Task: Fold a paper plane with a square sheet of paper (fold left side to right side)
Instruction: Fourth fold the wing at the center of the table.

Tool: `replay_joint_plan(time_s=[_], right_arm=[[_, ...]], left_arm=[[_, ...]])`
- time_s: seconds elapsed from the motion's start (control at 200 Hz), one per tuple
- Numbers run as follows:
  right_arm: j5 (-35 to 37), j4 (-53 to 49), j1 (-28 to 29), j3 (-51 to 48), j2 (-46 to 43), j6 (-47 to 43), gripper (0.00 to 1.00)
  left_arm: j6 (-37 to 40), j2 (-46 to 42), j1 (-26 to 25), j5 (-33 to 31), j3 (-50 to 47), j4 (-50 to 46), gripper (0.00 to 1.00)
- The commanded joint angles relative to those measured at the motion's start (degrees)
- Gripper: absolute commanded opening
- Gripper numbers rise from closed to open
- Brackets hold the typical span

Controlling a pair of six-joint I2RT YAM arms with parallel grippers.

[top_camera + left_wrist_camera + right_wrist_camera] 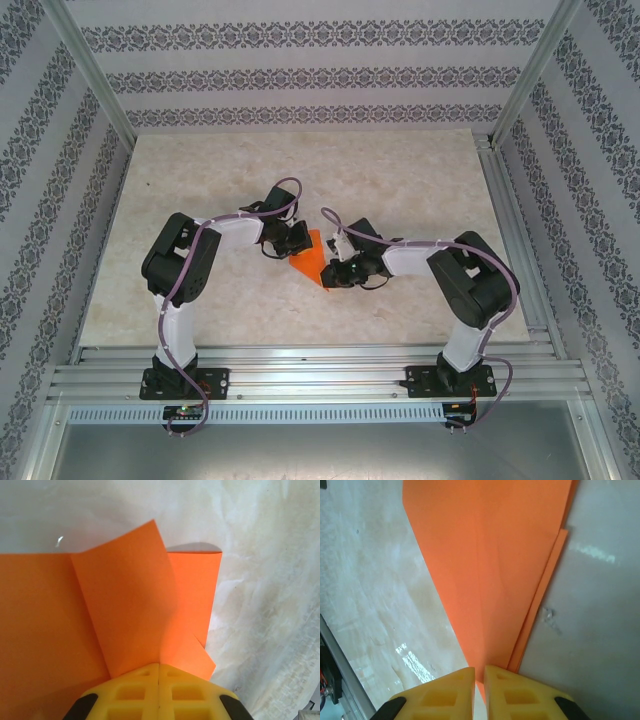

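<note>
- Pale marbled worktop (400,180), patterned walls (300,40) around.
- Folded orange paper (308,262) near its middle.
- Left gripper (158,668) clamps one edge.
- Right gripper (479,672) is part open at the pointed tip.

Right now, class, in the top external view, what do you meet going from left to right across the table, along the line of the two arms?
In order: left arm → left gripper → orange paper → right gripper → right arm.
</note>
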Motion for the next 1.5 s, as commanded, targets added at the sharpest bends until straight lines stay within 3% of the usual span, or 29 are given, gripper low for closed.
replay_joint_plan(time_s=[0.0,0.23,0.36,0.48,0.814,1.329,1.499], right_arm=[[-2.04,-8.67,2.43,-4.92,-0.21,0.73,0.14],[-1.28,-11.73,3.11,-7.7,-4.53,0.07,0.14],[-0.4,-18.08,1.58,-3.96,-9.36,-1.98,0.14],[-2.5,-16.59,-0.79,0.61,-11.8,-0.81,0.16],[-2.61,-9.18,-0.75,11.8,0.28,2.4,0.14],[0.74,-10.02,-0.34,2.77,5.73,1.52,0.12],[1.89,-10.41,-0.34,2.54,6.15,1.43,0.12]], left_arm=[[1.6,3.96,0.38,-7.64,-1.12,-6.39,0.0],[1.88,3.87,0.38,-7.65,-0.85,-6.63,0.0],[1.92,3.62,0.38,-7.61,-0.95,-6.63,0.0],[1.84,3.43,0.39,-7.32,-1.02,-6.4,0.0],[1.55,2.91,0.39,-6.53,-1.65,-5.54,0.0],[1.6,-0.93,0.77,-4.67,-0.2,-5.08,0.0],[1.56,-7.07,1.94,-1.69,-0.01,-3.16,0.19]])
